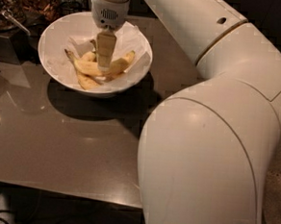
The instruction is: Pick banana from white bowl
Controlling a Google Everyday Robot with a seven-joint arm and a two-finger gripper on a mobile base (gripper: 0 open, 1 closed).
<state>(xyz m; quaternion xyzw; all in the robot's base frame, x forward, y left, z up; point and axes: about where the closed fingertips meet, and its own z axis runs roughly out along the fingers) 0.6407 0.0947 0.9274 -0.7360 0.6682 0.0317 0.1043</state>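
The white bowl [54, 33] stands at the table's far left, lined with crumpled white paper. The banana [121, 62], long, curved and yellow, lies across the bowl's middle, with a thin dark stem at its left end. A shorter banana [88, 56] lies behind it and a flat yellow piece [87, 83] in front. My gripper [104, 67] reaches straight down into the bowl and hovers above the banana's middle. The gripper hides that part of the banana.
The grey-brown table [56, 142] runs to a front edge low in view. My big white arm [211, 138] fills the right side. Dark clutter and a metal utensil [14, 21] lie at the far left, behind the bowl.
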